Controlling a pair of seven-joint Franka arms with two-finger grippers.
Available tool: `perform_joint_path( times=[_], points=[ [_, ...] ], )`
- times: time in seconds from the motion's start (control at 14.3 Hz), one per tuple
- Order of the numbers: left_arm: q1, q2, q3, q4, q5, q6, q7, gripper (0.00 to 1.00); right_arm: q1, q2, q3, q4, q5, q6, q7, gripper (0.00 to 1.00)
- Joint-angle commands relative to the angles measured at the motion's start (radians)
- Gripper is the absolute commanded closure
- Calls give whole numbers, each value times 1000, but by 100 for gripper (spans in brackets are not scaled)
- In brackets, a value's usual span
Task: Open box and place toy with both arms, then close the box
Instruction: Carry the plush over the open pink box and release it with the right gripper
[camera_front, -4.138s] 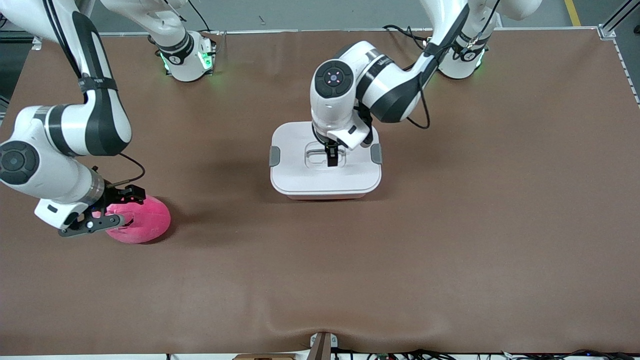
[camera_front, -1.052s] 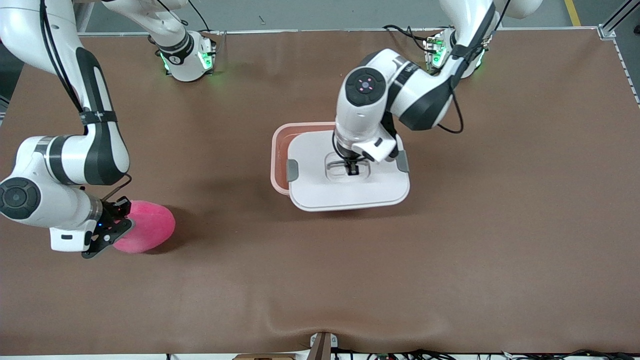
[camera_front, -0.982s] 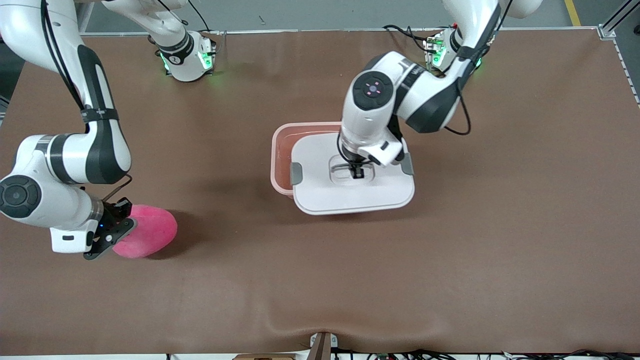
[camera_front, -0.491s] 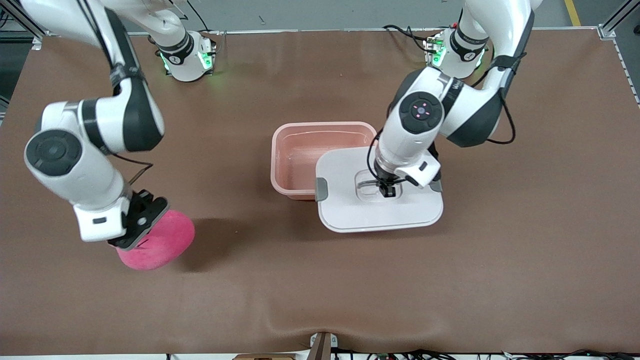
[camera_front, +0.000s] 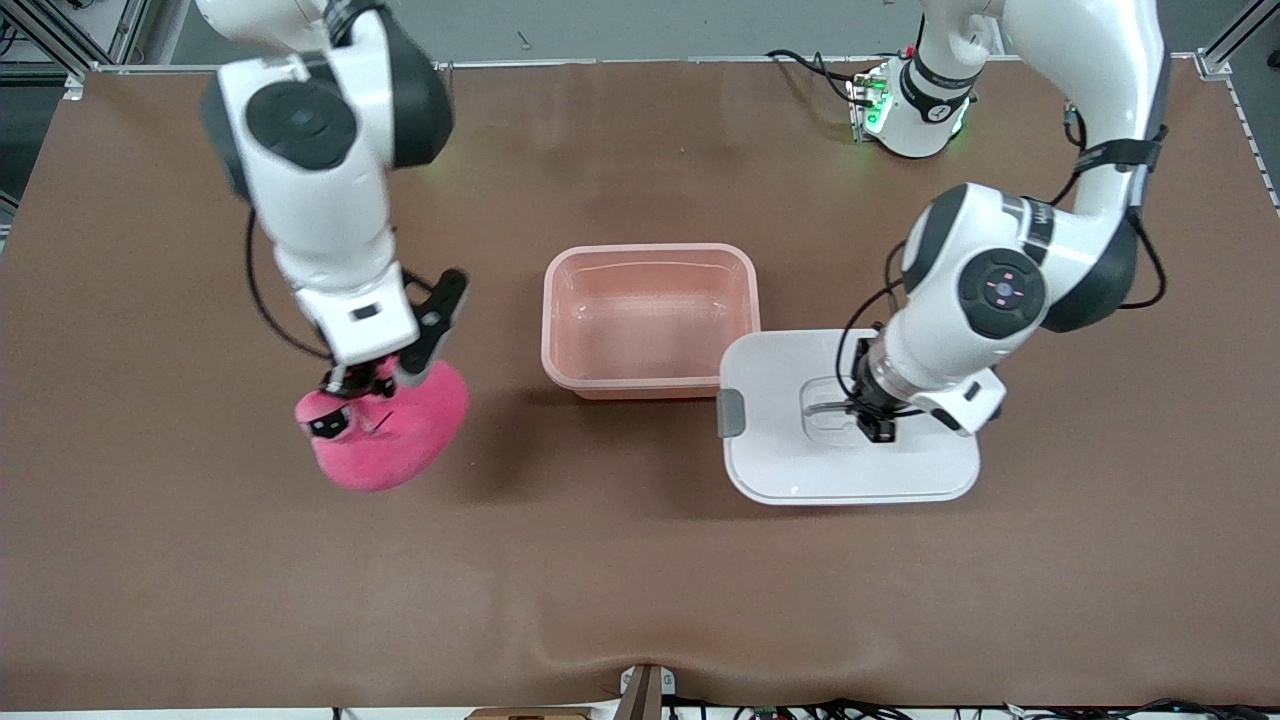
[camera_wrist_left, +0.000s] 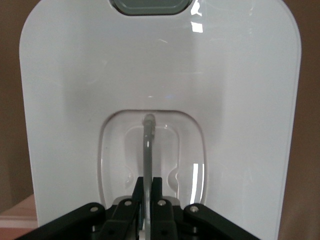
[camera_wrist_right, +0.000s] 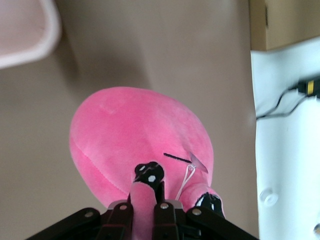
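the pink tub (camera_front: 648, 318) stands open in the middle of the brown table (camera_front: 640, 580). the left gripper (camera_front: 873, 425) is clenched on the thin handle (camera_wrist_left: 148, 150) in the recess of the white lid (camera_front: 800, 470), and it holds the lid beside the tub, toward the left arm's end of the table. 1 grey latch (camera_front: 730, 414) of the lid faces the tub. the right gripper (camera_front: 352, 400) pinches the pink plush toy (camera_front: 385, 440) and holds it in the air over the table, toward the right arm's end.

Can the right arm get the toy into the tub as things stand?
Probably yes: the tub stands open, its lid held aside by the left gripper, and the right gripper holds the toy in the air.
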Motion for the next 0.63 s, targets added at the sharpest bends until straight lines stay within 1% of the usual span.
perform_joint_path(
  times=[0.0, 0.21, 0.35, 0.42, 0.56],
  points=[
    [51, -32, -14, -11, 15, -32, 75, 100, 107, -42, -10, -39, -80, -17, -77, 100],
    [117, -39, -14, -19, 15, -45, 195, 100, 221, -51, -10, -62, -163, -17, -84, 100],
    [157, -43, -14, -20, 15, -58, 258, 100, 298, -51, -10, -100, -216, -28, -90, 100],
    [167, -41, -14, -25, 15, -57, 279, 100, 339, -51, -10, -117, -261, -44, -90, 100],
    [184, -41, -14, -29, 15, -58, 299, 100, 399, -48, -10, -146, -296, -54, -88, 100]
  ],
)
